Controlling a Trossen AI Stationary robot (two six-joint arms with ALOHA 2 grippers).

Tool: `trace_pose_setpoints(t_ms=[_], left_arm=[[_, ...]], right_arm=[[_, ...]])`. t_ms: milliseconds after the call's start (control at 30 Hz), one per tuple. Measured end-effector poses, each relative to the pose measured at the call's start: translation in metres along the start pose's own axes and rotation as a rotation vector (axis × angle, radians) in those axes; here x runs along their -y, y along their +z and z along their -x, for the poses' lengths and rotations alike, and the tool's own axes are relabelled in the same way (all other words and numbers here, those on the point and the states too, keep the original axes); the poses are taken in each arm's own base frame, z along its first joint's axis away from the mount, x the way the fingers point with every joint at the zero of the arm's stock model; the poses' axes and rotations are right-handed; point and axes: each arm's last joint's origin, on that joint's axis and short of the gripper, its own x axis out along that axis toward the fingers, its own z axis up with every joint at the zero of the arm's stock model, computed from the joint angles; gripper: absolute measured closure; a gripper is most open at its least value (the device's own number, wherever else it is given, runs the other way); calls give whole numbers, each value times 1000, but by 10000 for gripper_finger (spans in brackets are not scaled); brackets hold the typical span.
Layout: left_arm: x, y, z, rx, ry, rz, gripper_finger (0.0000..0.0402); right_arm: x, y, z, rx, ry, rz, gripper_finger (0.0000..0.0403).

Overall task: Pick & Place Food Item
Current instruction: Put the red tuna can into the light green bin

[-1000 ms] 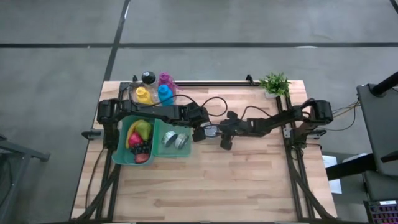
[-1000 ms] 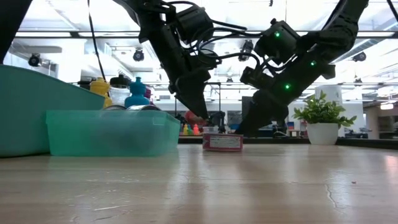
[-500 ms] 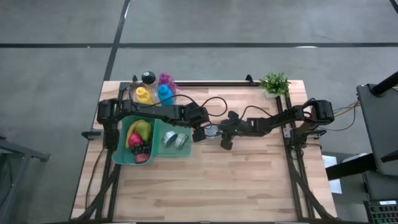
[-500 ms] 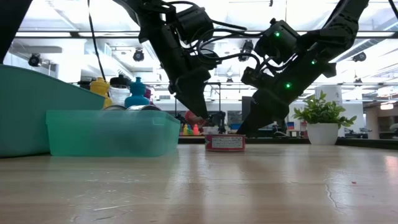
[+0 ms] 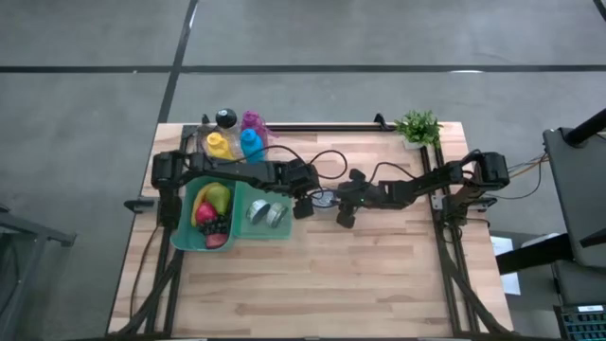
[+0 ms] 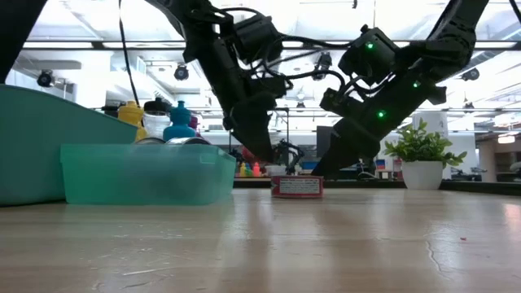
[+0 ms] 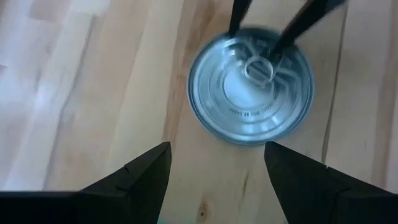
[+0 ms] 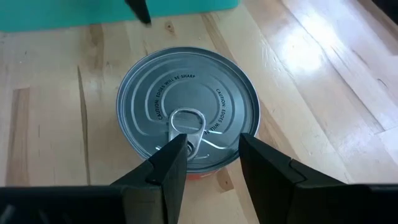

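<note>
As the can (image 6: 297, 186) has slid right, both grippers hover over it

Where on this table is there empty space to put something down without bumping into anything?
The table's near half, below both arms, is bare wood. Some bare wood also lies between the bottles and the potted plant. The middle is crowded: the left gripper and right gripper flank the can, beside the small tub and the fruit bin.
</note>
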Motion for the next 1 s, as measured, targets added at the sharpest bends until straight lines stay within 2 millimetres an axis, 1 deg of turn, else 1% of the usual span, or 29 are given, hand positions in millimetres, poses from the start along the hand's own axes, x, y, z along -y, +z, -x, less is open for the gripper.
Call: trace_pose_setpoints(t_ms=[100,300,467,633,767,900,1000], left_arm=[[1,-1,-5,-3,0,-1,138],[1,-2,-8,-11,0,-4,138],[1,-4,-11,-29,1,-7,138],[3,-8,-24,-59,1,-11,138],[5,-14,-39,-92,4,-17,138],[7,-16,-48,-101,-2,-13,137],[7,-16,-50,-89,-1,-10,137]], right_arm=[[1,-5,1,36,3,-9,256],[2,-14,2,77,7,-24,256],[2,-13,2,80,-6,-25,256],[2,-12,2,81,-8,-24,256],[3,-13,2,79,-8,-25,256],[3,-13,2,80,-8,-27,256],[3,-13,2,80,-9,-27,256]])
